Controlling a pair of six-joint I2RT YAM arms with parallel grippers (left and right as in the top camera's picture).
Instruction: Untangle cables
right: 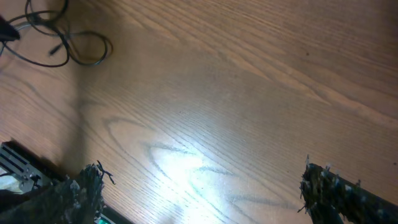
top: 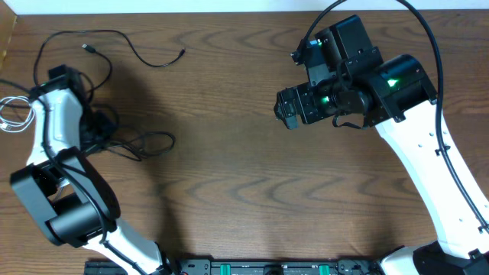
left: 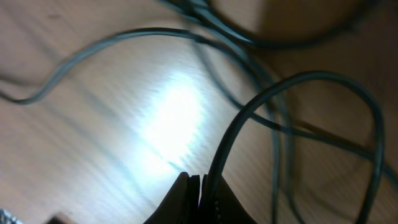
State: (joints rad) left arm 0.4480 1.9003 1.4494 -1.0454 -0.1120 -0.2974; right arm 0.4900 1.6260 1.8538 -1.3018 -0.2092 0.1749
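Note:
My left gripper is shut on a thin black cable, which rises from between the jaws and loops round to the right. More black cable strands lie on the wood behind it. From overhead, the left gripper sits at the table's left over a loose tangle of black cable. Another black cable curves along the far edge, ending in a small plug. A white cable lies coiled at the far left edge. My right gripper hovers open with nothing in it, well right of the cables.
Bare wooden table stretches between the two arms. The right arm's thick black cord arcs over its wrist. A black rail runs along the near edge.

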